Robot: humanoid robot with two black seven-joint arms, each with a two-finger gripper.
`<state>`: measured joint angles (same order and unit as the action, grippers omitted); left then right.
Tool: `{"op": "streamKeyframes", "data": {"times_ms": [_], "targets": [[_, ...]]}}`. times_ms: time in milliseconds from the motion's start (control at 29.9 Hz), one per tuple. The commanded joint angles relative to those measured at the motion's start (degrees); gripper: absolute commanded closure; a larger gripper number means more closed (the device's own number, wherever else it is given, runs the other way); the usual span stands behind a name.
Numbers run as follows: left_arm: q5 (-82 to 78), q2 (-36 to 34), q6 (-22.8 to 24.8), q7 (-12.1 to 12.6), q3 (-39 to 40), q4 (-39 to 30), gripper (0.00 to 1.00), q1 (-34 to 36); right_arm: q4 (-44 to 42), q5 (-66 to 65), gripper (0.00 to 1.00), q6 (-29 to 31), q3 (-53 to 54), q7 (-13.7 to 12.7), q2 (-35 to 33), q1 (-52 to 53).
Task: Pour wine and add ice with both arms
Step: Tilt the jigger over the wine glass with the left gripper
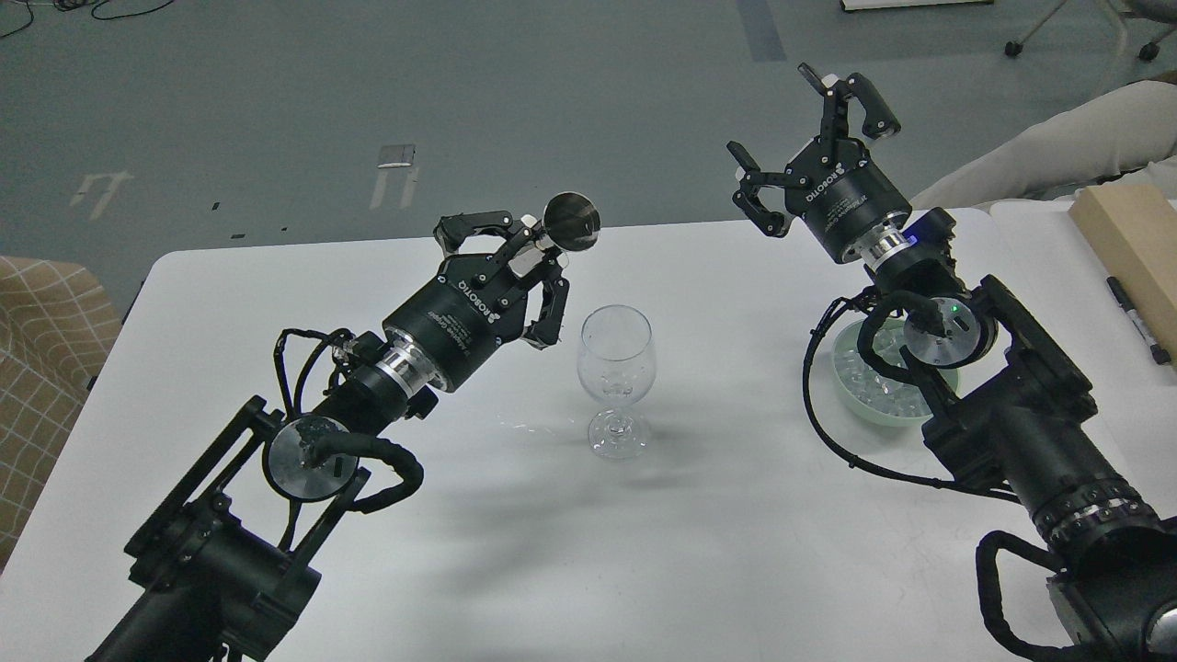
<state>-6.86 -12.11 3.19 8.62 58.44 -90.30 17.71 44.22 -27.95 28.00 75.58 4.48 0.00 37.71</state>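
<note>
One view only, head view. Left claw (529, 262) gripping small metal jigger (571, 222), hanging just up-left of wine glass (616, 379), mouth tilting sideways. Right claw (809, 138) holding nothing, fingers spread wide, hovering well right of glass. Ice (869, 382) sitting in pale green bowl (851, 391) right of glass, partly hiding behind right arm. Risks: tilted jigger spilling onto tabletop (736, 552) short of rim; left claw fingers (550, 317) nearing bowl of glass, nudging, toppling tall stem.
</note>
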Motion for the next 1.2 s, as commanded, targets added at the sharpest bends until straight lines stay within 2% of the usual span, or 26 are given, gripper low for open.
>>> {"op": "streamKeyframes", "data": {"times_ms": [0,234,401,1170], "targets": [[-0.2,-0.3,-0.1,0.0,-0.1,0.2,0.87,0.3,0.0,0.0,0.01,0.0,0.0,0.0,0.0,0.1],[-0.3,-0.6,-0.1,0.0,-0.2,0.2,0.87,1.0,0.0,0.0,0.01,0.0,0.1,0.0,0.0,0.0],[-0.4,-1.0,-0.2,-0.4,-3.0,0.3,0.87,2.4,0.0,0.0,0.01,0.0,0.1,0.0,0.0,0.0],[-4.6,-1.1,-0.3,-0.5,-3.3,0.4,0.87,3.3,0.0,0.0,0.01,0.0,0.2,0.0,0.0,0.3]]}}
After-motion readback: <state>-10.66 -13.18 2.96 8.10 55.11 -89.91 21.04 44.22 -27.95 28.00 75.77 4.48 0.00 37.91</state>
